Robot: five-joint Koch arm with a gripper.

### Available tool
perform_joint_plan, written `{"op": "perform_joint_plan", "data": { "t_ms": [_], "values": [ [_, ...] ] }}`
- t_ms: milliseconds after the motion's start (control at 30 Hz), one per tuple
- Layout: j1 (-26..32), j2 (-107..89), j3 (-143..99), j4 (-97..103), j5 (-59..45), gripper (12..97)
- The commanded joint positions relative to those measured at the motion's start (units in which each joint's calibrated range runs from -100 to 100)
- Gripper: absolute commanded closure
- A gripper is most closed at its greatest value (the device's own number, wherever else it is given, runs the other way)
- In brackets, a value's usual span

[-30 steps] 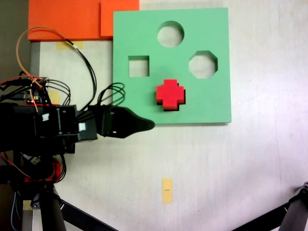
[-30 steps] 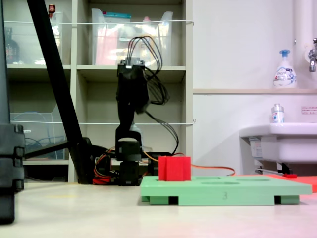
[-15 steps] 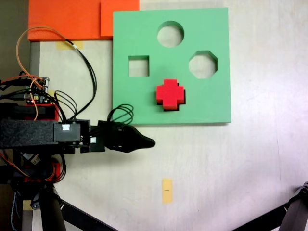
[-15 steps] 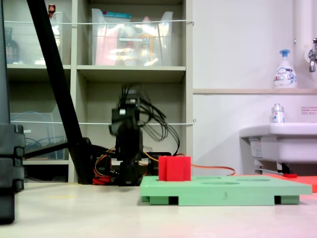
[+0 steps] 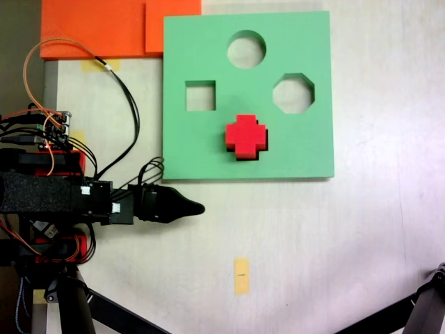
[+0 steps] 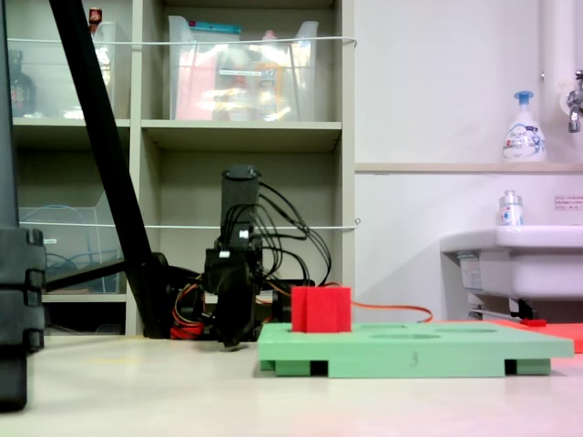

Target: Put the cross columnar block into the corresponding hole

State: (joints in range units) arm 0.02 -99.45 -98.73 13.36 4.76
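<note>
Pulled back and lowered: black gripper (image 5: 198, 207), jaw state unreadable, empty; small red plus-shaped foam block (image 5: 245, 135) seated in plus-shaped cutout of green foam board (image 5: 306, 153) well ahead. Likely done.

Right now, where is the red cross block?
In both fixed views the cross columnar block stands in the green foam board, below the square cutout and octagonal cutout, apart from the gripper.

A pale bench (image 5: 334, 236) is carrying everything here. The green foam board (image 5: 208, 149) is lying flat on it, with an orange foam sheet (image 5: 94, 28) sitting just beside the board's upper left corner in the top-down fixed view. A small yellow tape strip (image 5: 241, 275) is sticking to the bench below the board. The arm's base (image 6: 228, 319) is standing on the bench behind the board (image 6: 414, 350).
</note>
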Motion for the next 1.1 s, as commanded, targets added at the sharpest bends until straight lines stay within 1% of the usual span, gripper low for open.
{"op": "perform_joint_plan", "data": {
  "t_ms": [0,67,1067],
  "values": [
    [-0.15,-0.55,-1.27,-8.11,-0.59,59.2],
    [-0.15,-0.55,-1.27,-11.87,-0.68,59.6],
    [-0.1,-0.55,-1.27,-11.77,-0.54,59.6]
  ]
}}
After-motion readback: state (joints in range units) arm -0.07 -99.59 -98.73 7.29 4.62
